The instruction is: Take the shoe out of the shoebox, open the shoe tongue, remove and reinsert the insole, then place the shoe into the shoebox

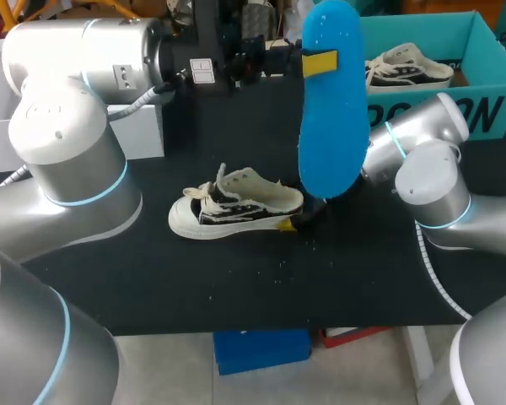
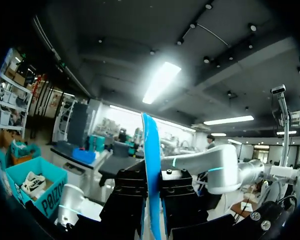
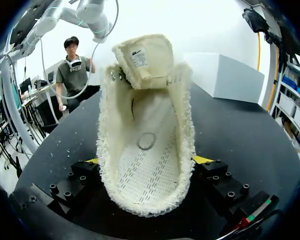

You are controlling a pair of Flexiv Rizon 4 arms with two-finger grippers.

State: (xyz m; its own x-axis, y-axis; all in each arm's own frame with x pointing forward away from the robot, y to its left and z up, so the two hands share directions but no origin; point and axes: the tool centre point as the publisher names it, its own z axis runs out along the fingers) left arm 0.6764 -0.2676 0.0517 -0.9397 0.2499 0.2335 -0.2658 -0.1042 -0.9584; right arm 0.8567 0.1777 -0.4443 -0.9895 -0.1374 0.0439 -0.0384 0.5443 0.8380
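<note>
- Near the middle of the tabletop [image 1: 236, 287], the shoe [image 1: 236, 207] lies on its sole, toe toward the left edge and heel toward the right.
- The right gripper [image 1: 293, 221] clamps the heel, one yellow tip against each side. This probably pins the shoe so it cannot slide while the insole is worked.
- From the right wrist view, the tongue [image 3: 142, 57] stands pulled up and forward. The mouth gapes and the bare footbed shows, so the opening looks ready to take the insole back.
- The blue insole [image 1: 333, 110] is out of the shoe, held upright above the heel end, with its lower tip high above the right gripper.
- The left gripper [image 1: 316, 62] is closed on the insole's upper part, fingers pressing its two flat faces. Gripping high leaves the lower end free to be steered into the shoe.
- The teal shoebox [image 1: 489, 105] sits at the far right corner with a second shoe [image 1: 409, 69] inside, clear of the working area.
- My judgement: removal is done and reinsertion comes next.
</note>
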